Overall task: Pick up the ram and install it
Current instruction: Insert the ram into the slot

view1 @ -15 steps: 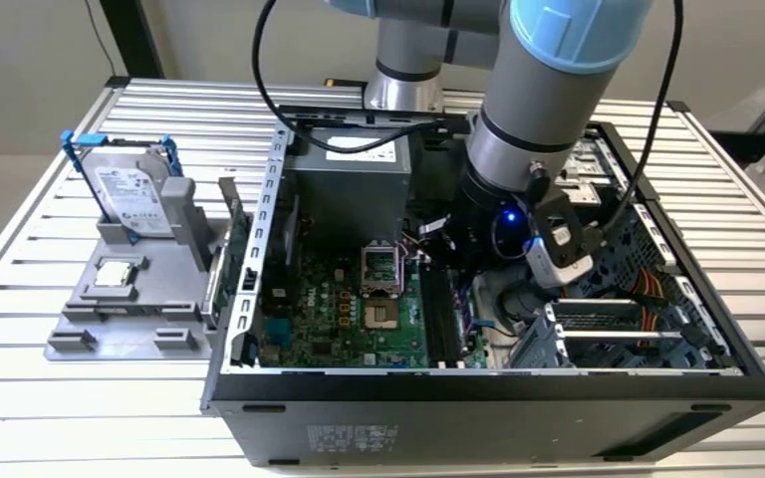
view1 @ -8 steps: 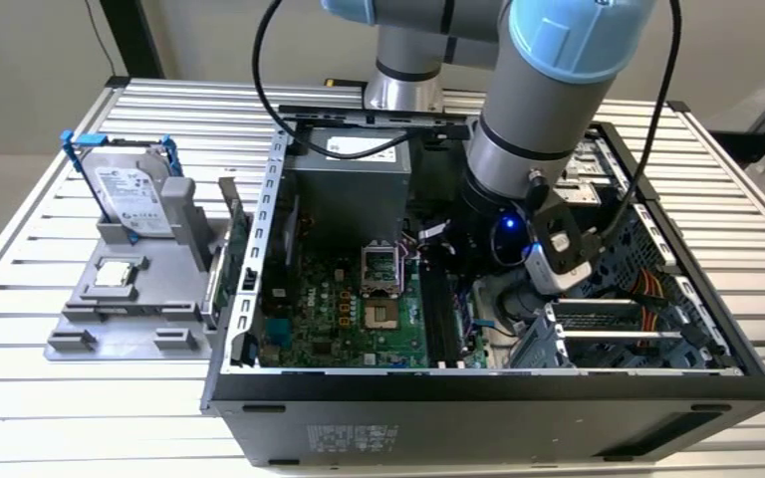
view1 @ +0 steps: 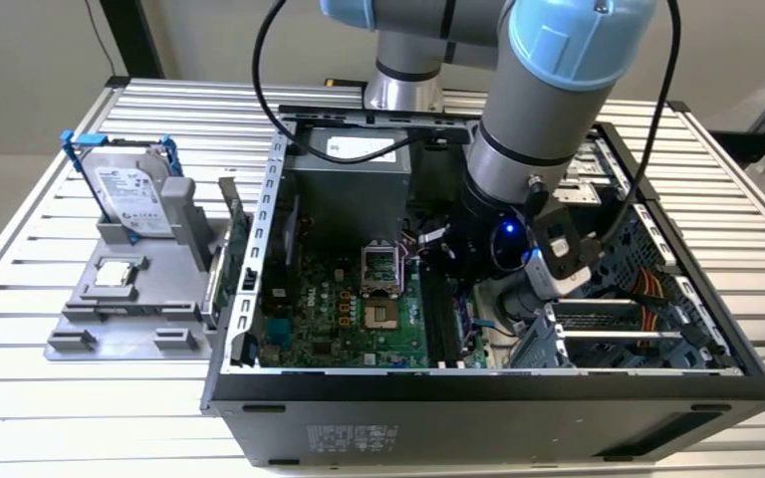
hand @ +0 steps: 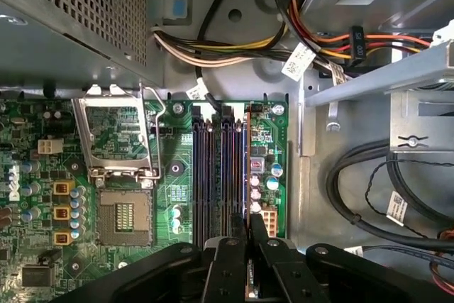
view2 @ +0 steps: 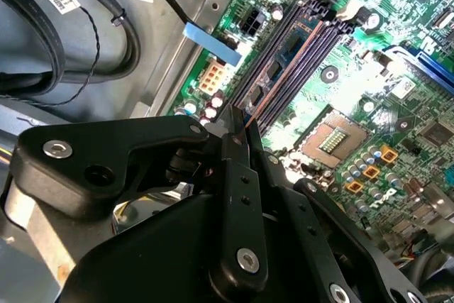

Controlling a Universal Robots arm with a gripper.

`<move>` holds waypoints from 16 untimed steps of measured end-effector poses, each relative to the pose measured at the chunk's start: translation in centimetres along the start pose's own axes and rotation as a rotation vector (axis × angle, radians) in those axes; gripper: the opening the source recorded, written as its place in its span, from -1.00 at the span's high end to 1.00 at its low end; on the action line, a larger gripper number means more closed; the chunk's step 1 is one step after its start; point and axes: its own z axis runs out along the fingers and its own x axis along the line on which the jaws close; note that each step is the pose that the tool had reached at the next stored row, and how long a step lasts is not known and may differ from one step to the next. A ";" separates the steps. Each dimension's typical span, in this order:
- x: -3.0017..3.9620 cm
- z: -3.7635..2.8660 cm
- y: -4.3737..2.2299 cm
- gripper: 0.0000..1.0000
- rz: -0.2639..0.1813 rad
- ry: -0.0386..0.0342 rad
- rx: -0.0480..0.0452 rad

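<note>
Gripper (hand: pixel 248 235): fingers closed edge-on upon the ram (hand: pixel 250 274), a thin board seen between them in both wrist views.

Ram: held at the fingertips, over the middle of the memory slots (hand: pixel 220 175), not yet seated by the look of it.

Memory slots: below the fingertips, running out both ways from them; the ram is best kept parallel to the chosen slot and pressed evenly along its length, so neither end tilts.

Processor socket (hand: pixel 117 136): to one side of the slots, lid open.

Computer case (view1: pixel 489 383): enclosing the work; loose cables (hand: pixel 369 182) lie beside the fingers, to be kept clear.
</note>
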 end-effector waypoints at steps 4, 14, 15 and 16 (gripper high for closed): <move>-0.01 0.11 -0.17 1.00 0.000 0.0001 0.0002; 0.08 0.43 -0.44 1.00 0.000 0.0002 0.0007; 0.11 0.44 -0.48 1.00 0.000 0.0001 0.0007; 0.14 0.45 -0.52 1.00 -0.001 0.0002 0.0007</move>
